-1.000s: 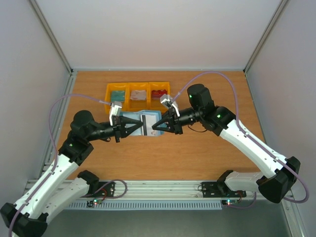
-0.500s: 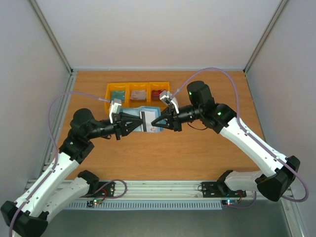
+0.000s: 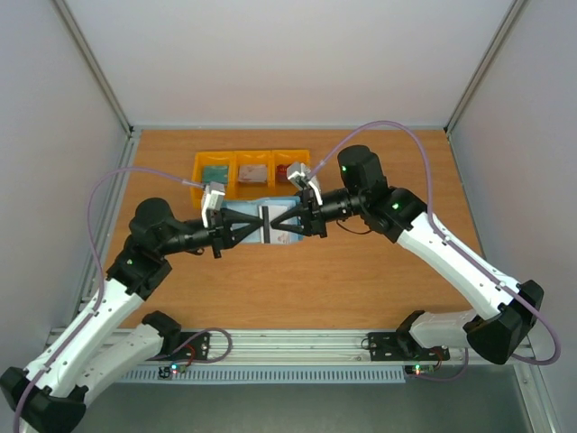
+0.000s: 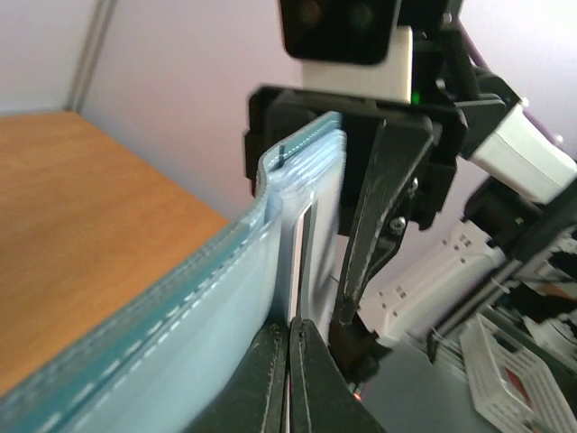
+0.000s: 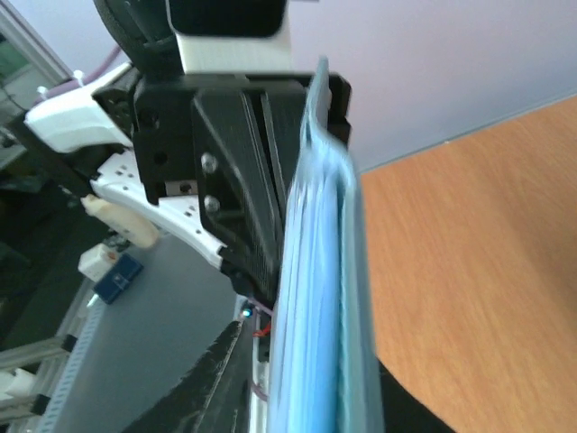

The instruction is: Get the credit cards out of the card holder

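The teal-blue card holder (image 3: 287,234) hangs above the table between both grippers, its paler blue inside (image 4: 207,343) spread open. My left gripper (image 3: 256,227) (image 4: 290,336) is shut on the thin white edge of a credit card (image 4: 308,236) that sticks out of a pocket. From the other side, my right gripper (image 3: 276,225) (image 5: 315,370) straddles the holder's (image 5: 317,298) edge. One finger lies against the teal outer face, and the other finger (image 5: 209,379) stands off it with a visible gap. The card's face is visible from above.
A yellow three-compartment bin (image 3: 234,168) sits behind the holder, with a teal card (image 3: 215,173), a whitish card (image 3: 253,172) and a red card (image 3: 288,170) in its compartments. Grey walls close in the wooden table (image 3: 379,280).
My left gripper opened briefly and shut again on the card's edge. The right gripper slid left along the holder and its jaws loosened. The holder rose slightly.
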You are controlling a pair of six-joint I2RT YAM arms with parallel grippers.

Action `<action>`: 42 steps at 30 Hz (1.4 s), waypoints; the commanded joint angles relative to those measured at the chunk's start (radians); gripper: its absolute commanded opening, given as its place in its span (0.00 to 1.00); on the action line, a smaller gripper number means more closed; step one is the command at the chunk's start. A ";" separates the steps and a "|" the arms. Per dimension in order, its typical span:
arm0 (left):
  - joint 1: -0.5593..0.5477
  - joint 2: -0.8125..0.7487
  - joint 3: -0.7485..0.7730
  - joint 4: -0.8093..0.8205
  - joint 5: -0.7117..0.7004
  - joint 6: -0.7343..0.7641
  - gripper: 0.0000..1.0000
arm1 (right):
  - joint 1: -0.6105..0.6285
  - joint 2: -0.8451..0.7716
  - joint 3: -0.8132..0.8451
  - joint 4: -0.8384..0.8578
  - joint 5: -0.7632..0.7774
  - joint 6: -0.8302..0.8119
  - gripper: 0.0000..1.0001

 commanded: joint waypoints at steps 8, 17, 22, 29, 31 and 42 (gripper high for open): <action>-0.008 -0.025 -0.010 -0.051 0.062 -0.005 0.00 | -0.017 -0.022 -0.092 0.155 -0.146 0.035 0.32; 0.027 -0.037 -0.009 -0.066 0.062 0.007 0.00 | -0.074 -0.061 -0.112 0.080 -0.201 0.027 0.18; 0.036 -0.039 -0.007 -0.075 0.068 0.016 0.00 | -0.082 -0.072 -0.109 0.061 -0.205 0.017 0.10; 0.051 -0.052 0.009 -0.124 0.072 0.056 0.00 | -0.107 -0.084 -0.105 0.029 -0.205 0.002 0.06; 0.057 -0.056 0.014 -0.144 0.072 0.078 0.00 | -0.115 -0.087 -0.106 0.022 -0.211 -0.001 0.08; 0.063 -0.058 0.003 -0.099 0.123 0.071 0.00 | -0.115 -0.081 -0.096 0.016 -0.227 0.004 0.25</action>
